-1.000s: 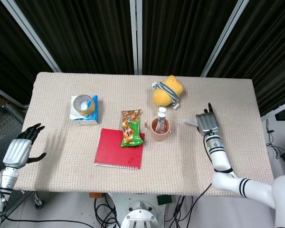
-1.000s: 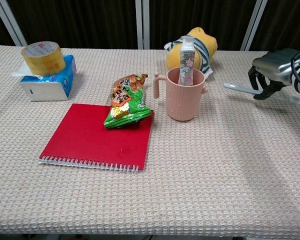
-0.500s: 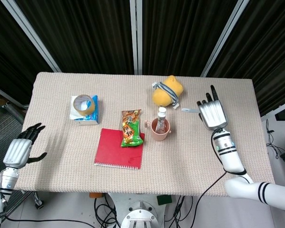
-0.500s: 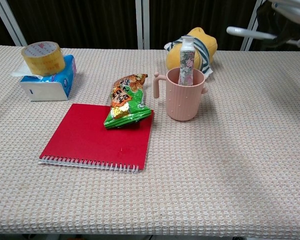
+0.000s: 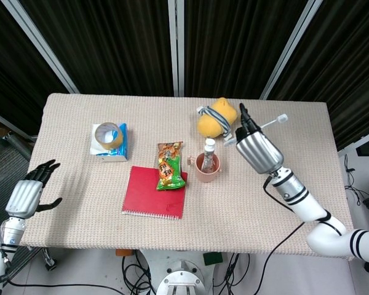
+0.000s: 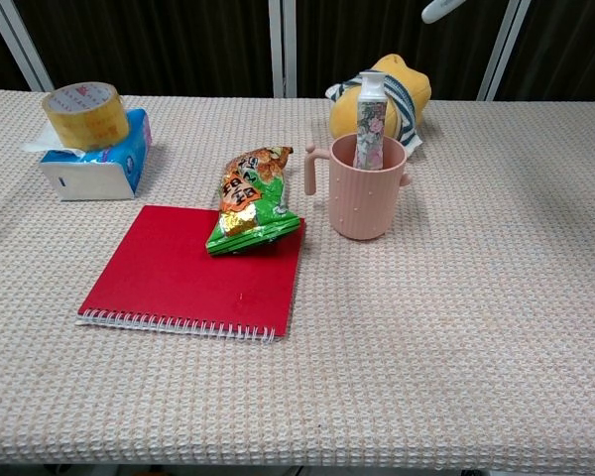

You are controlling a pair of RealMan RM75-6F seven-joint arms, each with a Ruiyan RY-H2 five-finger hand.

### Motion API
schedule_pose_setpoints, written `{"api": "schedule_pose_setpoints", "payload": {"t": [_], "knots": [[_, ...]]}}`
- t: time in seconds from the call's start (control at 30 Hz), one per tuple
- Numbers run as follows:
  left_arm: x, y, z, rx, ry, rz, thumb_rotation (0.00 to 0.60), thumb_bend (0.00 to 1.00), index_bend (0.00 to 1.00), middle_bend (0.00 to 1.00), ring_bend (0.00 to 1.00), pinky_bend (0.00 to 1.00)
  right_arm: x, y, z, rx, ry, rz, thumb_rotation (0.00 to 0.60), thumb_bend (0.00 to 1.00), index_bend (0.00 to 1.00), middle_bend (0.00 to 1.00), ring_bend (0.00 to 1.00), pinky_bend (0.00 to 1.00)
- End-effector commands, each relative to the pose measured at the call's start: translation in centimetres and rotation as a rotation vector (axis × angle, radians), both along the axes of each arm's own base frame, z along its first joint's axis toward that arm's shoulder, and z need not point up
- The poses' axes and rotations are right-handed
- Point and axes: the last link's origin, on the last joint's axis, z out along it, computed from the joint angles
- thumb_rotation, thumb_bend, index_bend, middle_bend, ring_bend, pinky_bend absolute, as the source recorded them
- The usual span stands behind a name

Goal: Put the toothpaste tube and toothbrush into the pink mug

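Head view: the pink mug stands on the woven surface near its middle, with the toothpaste tube upright inside it, cap end up. At about two o'clock from the mug, the right robot hand is raised above the surface, gripping the toothbrush, whose white end sticks out toward two o'clock. The yellow plush toy lies at twelve o'clock from the mug. The snack packet lies at nine o'clock from the mug, its lower end resting on the red notebook. Further toward ten o'clock, a roll of tape sits on a blue tissue pack. The left robot hand hovers off the surface's eight o'clock edge, fingers spread, holding nothing.

Chest view: the mug stands at centre, its handle toward nine o'clock, the tube rising above the rim. Only the toothbrush tip shows, at the top edge; neither robot hand is visible. The packet overlaps the notebook's upper right corner.
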Motion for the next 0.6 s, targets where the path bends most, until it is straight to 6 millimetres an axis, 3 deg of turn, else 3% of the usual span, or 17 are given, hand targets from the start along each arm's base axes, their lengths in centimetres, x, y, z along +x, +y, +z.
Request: {"api": "schedule_pose_setpoints", "payload": {"t": [0.03,0.23,0.6], "knots": [[-0.1,0.0,0.0,0.0,-0.002,0.004,0.6,0.16,0.11,0.05,0.09,0.22,1.0,0.0,-0.3,-0.023,0.171,0.116,0.6,0.75,0.7,0.64,0.22,0.0],[0.0,0.2,-0.1,0.003,-0.013,-0.002,0.6,0.16,0.11,0.05,0.09,0.22,1.9,-0.2,-1.0,-0.008,0.338,0.179,0.6,0.75,0.71,0.65,0.22,0.0],[-0.2,0.2,-0.1,0.004,-0.018,-0.003,0.6,0.16,0.11,0.05,0.09,0.22,3.2,-0.3,-4.4,0.053,0.562,0.276,0.6,0.75,0.72,0.65,0.22,0.0]]}}
